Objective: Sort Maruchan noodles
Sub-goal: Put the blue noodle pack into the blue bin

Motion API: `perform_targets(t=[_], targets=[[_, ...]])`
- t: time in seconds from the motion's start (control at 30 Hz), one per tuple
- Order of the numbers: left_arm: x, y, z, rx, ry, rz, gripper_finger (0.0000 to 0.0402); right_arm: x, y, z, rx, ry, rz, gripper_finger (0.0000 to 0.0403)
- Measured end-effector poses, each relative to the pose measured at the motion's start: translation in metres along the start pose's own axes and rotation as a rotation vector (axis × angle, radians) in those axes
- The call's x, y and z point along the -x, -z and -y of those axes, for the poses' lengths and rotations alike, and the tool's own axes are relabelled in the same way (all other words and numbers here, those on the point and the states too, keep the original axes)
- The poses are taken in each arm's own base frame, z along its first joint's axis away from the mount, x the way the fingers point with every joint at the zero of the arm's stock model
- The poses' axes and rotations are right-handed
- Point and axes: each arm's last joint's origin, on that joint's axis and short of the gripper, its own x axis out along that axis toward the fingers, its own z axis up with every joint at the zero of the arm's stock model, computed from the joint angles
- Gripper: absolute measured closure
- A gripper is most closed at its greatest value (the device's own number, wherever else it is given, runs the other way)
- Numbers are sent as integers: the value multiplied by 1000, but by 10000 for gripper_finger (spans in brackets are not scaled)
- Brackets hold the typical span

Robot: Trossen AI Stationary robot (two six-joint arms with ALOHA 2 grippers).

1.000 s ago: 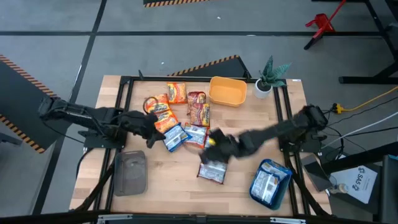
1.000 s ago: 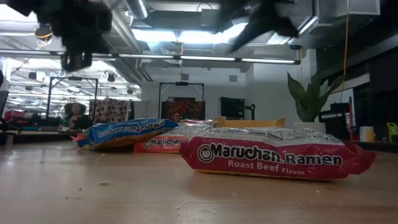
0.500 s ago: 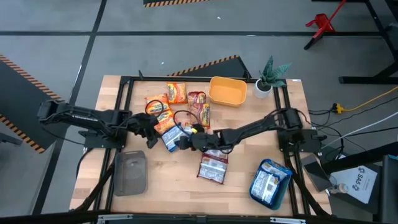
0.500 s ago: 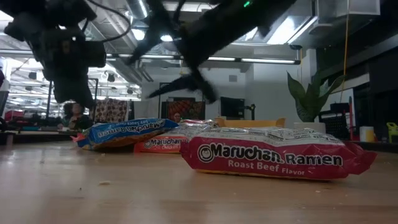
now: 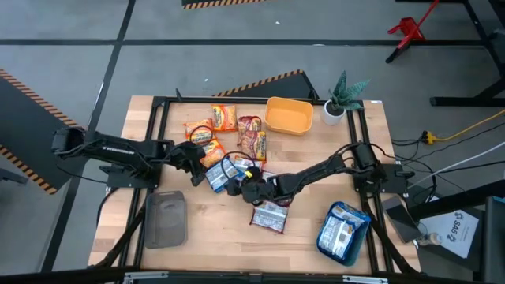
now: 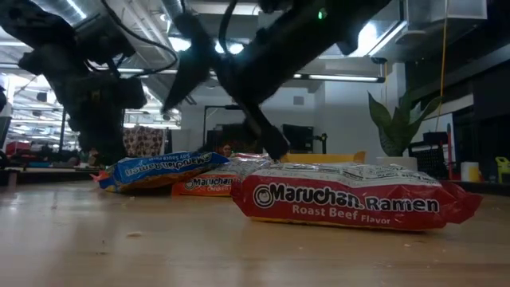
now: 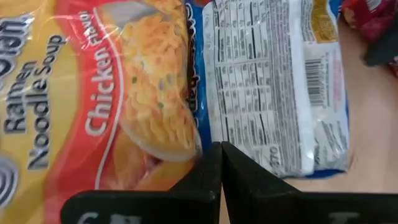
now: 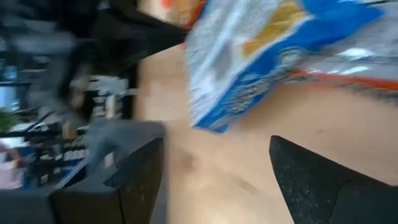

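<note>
A wooden tabletop (image 5: 197,229) seen from above carries a loose pile of flat crinkly plastic Maruchan noodle packets (image 5: 225,142) near its middle, in orange, red-and-white and blue-and-white.

The left gripper (image 5: 195,155) sits at the pile's left edge with its fingers pressed fully together. In its wrist view the tips meet at the border of an orange chicken-flavour packet (image 7: 106,93), beside a blue-and-white packet (image 7: 273,87) lying label-down. They seem to hold nothing, above the packets, though that is a judgement.

The right gripper (image 5: 239,186) reaches across from the right side, fingers spread wide, low beside a blue-and-white packet (image 5: 223,175), likely lining up to take it.

A red-and-white roast beef packet (image 5: 270,214) lies apart, nearer the front edge. A teal plastic tray (image 5: 344,231) at the front right already holds blue-and-white packets, so it probably collects that kind. A grey plastic tray (image 5: 166,219) waits at the front left. A yellow plastic bowl (image 5: 288,115) stands at the back.
</note>
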Motion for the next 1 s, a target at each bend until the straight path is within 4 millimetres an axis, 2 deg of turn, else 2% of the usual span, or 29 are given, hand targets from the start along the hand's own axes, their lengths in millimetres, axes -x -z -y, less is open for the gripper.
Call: perform_targets(t=[0.3, 0.53, 0.77, 0.9, 1.0], targets=[[-20, 4, -3, -22, 13, -87, 401, -13, -10, 7, -28, 19, 57, 127], [-24, 3, -2, -13, 40, -93, 401, -24, -10, 11, -73, -5, 55, 127], [-24, 3, -2, -4, 40, -90, 401, -28, -21, -1, -105, -48, 86, 127], [-24, 2, -1, -3, 51, -85, 401, -26, -20, -14, -96, -80, 52, 127], [-24, 1, -1, -3, 52, -82, 401, -26, -19, -16, -103, -82, 52, 127]])
